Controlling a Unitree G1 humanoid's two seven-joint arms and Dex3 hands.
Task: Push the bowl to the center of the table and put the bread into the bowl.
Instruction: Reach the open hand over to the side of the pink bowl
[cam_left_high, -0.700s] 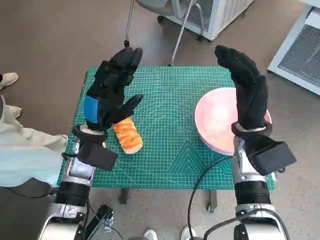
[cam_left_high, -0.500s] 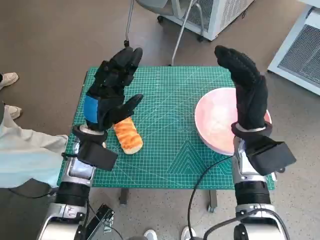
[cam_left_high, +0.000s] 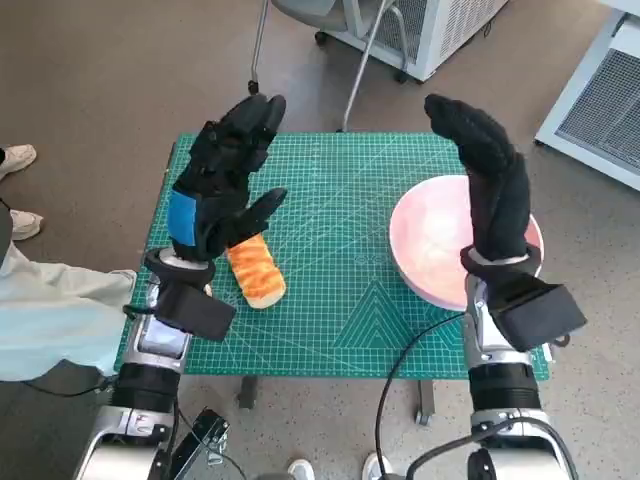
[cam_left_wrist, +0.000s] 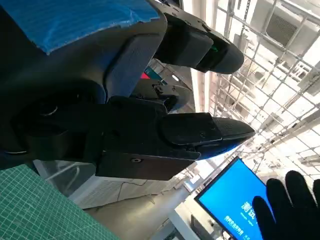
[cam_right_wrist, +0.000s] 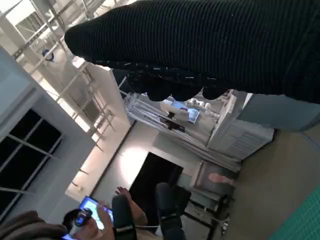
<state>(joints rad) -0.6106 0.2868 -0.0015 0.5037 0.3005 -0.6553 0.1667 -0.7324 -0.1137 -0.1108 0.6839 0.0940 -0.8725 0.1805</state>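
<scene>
A pink bowl (cam_left_high: 430, 250) sits on the right side of the green cutting mat (cam_left_high: 330, 230), near its right edge. A golden bread roll (cam_left_high: 255, 270) lies on the mat's left part. My left hand (cam_left_high: 225, 175) is raised above the roll with its fingers spread and holds nothing. My right hand (cam_left_high: 490, 180), in the black glove, is held upright over the bowl's right half with fingers straight, empty. The left wrist view shows my left hand's fingers (cam_left_wrist: 200, 132) apart against the room, and the gloved right hand (cam_left_wrist: 290, 205) at a corner.
The mat covers the small table. A chair base (cam_left_high: 300, 30) and a white cabinet (cam_left_high: 430, 30) stand beyond the far edge. A person's legs and shoes (cam_left_high: 20, 215) are at the left. A person wearing a headset (cam_right_wrist: 95, 215) appears in the right wrist view.
My right hand has shifted very slightly left over the bowl. The left hand, the roll and the bowl stay where they were.
</scene>
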